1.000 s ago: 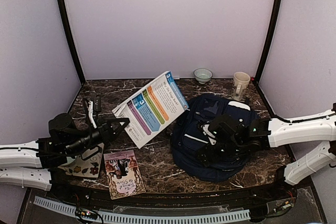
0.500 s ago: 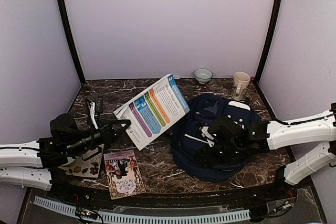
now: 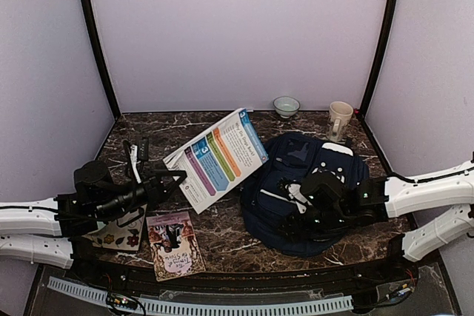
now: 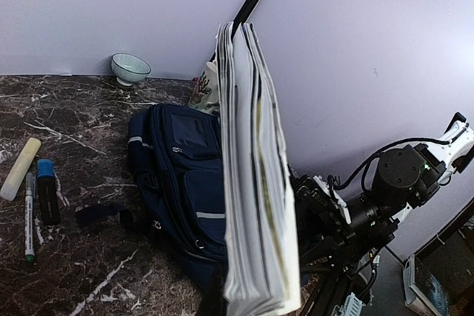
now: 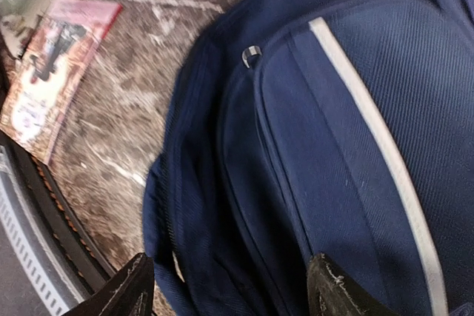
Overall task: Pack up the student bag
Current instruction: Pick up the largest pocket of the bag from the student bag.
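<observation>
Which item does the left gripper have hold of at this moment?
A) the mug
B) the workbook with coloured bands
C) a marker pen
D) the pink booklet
B: the left gripper is shut on the lower corner of the workbook, which is raised and tilted. The pink booklet lies flat nearby, and the mug stands at the back.

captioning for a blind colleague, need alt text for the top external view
The left gripper holds a colourful booklet tilted up off a dark marble table, while the right gripper is down on a navy backpack. A bowl and a mug stand at the back.
</observation>
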`<state>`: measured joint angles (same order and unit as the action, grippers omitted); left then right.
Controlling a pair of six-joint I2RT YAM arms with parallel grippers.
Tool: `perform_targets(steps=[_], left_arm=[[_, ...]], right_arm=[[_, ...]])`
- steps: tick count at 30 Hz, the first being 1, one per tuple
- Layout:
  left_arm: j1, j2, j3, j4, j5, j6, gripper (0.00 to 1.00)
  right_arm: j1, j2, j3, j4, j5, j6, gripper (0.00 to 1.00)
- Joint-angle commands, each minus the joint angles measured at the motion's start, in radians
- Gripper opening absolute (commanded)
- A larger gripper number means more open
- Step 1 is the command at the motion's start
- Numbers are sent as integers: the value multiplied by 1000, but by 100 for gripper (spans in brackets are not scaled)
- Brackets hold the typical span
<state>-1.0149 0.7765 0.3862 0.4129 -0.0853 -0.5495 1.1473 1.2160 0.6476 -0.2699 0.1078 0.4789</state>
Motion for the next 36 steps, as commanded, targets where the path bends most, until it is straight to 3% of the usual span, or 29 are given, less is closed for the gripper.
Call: perform_targets(steps=[1, 5, 12, 18, 26, 36], left_arm=[[-2, 3, 4, 74, 25, 4, 0], [-2, 6, 4, 76, 24, 4, 0], [-2, 18, 2, 85, 28, 1, 0], [-2, 13, -2, 77, 35, -6, 0], [-2, -47, 18, -38, 28, -9, 0], [-2, -130, 33, -168, 57, -42, 0]], right_arm=[[21, 20, -11, -7, 54, 35, 65], [23, -4, -9, 2, 52, 26, 26], [25, 10, 13, 38, 24, 8, 0], [26, 131, 129, 141, -47, -46, 0], [7, 349, 430, 132, 32, -114, 0], [-67, 293, 405, 121, 157, -47, 0]])
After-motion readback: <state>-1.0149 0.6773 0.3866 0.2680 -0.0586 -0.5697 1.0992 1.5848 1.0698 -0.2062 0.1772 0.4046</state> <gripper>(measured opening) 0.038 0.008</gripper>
